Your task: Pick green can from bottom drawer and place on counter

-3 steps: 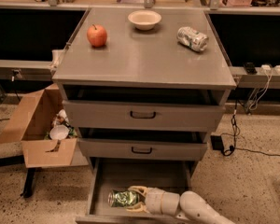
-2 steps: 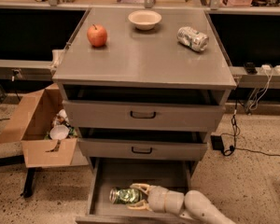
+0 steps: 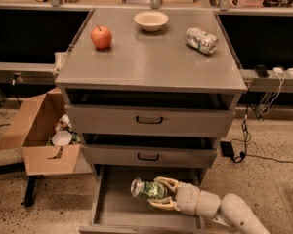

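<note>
Claw: my claw [image 3: 155,191] was inside the open bottom drawer [image 3: 116,206], reaching in from the right, with its pale fingers [image 3: 165,181] pinching the green can.
Green can: the green can [image 3: 147,189] sat between my two fingers, tipped on its side, with its silver end facing left. It was lifted clear of the drawer floor.
Bottom drawer: it was pulled out toward the camera, and its flat grey floor showed to the left of the can and in front of it.
Arm: my pale forearm [image 3: 237,212] came in from the lower right corner, over the drawer's right front corner.
Table: the grey table [image 3: 151,65] on top of the cabinet carried a red apple [image 3: 101,37] at the back left, a pale bowl [image 3: 151,20] at the back middle and a silver-white can [image 3: 201,39] lying on its side at the back right.
Upper drawers: the top drawer [image 3: 185,122] and the middle drawer [image 3: 185,156] were each slightly ajar.
Floor: an open cardboard box [image 3: 36,130] stood to the left of the cabinet.
</note>
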